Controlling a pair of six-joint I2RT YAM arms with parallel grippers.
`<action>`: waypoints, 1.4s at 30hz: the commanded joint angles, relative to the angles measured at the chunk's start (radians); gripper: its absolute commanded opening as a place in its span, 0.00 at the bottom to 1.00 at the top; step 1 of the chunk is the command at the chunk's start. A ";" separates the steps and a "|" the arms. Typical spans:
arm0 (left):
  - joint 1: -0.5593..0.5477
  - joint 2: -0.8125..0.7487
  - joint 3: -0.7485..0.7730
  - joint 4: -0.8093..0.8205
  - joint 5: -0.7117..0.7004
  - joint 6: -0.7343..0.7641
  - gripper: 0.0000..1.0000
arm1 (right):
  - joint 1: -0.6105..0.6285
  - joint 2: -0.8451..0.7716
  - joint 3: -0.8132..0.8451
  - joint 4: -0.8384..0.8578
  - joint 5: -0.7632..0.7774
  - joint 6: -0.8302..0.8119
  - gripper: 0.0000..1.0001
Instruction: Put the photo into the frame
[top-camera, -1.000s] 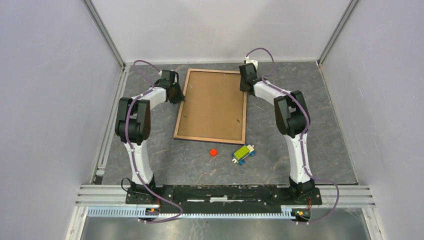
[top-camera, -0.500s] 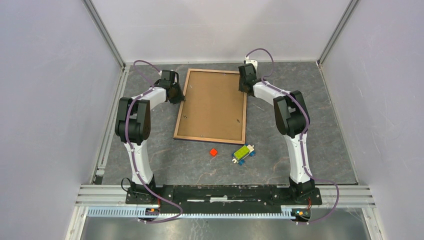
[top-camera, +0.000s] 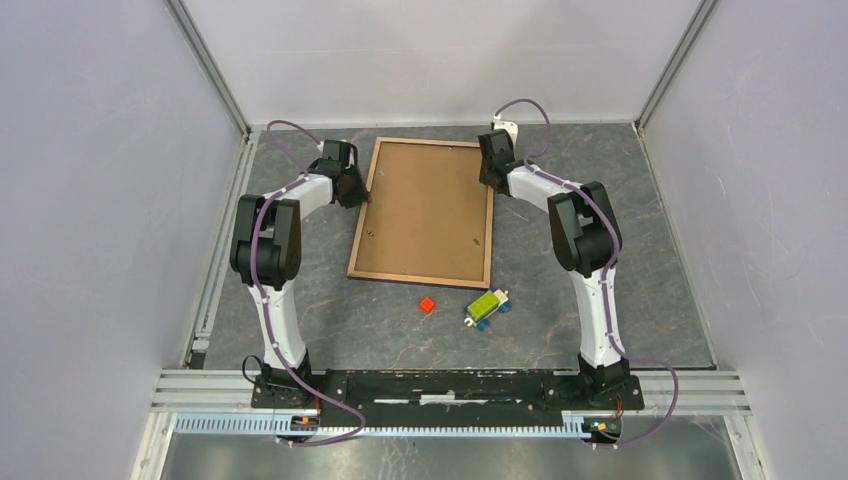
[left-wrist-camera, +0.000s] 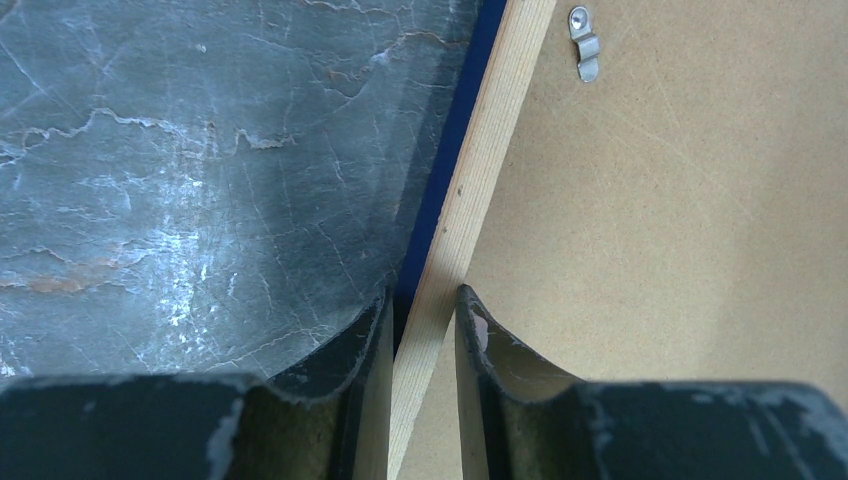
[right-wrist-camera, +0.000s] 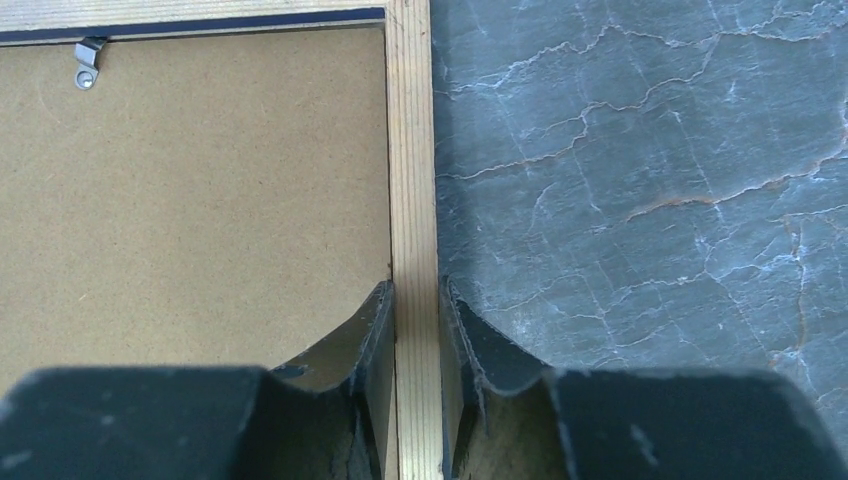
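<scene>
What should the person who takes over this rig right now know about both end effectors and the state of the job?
Left end effector: shut on the left long rail of the frame.
Right end effector: shut on the right long rail.
The frame lies flat on the table, back side up, with the backing board in it.
The photo shows in no view; whether it lies under the board, I cannot tell.
Done: both rails gripped.
Left: check that the photo is inside.
</scene>
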 joint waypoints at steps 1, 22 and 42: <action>-0.011 0.011 0.007 0.015 0.036 -0.026 0.02 | 0.021 -0.022 -0.056 -0.081 -0.036 -0.004 0.25; 0.000 0.039 0.034 -0.023 0.000 -0.049 0.02 | 0.006 -0.262 -0.250 0.086 -0.142 -0.235 0.62; 0.019 0.048 0.039 -0.016 0.022 -0.063 0.02 | 0.111 -0.482 -0.621 0.127 -0.286 -0.234 0.70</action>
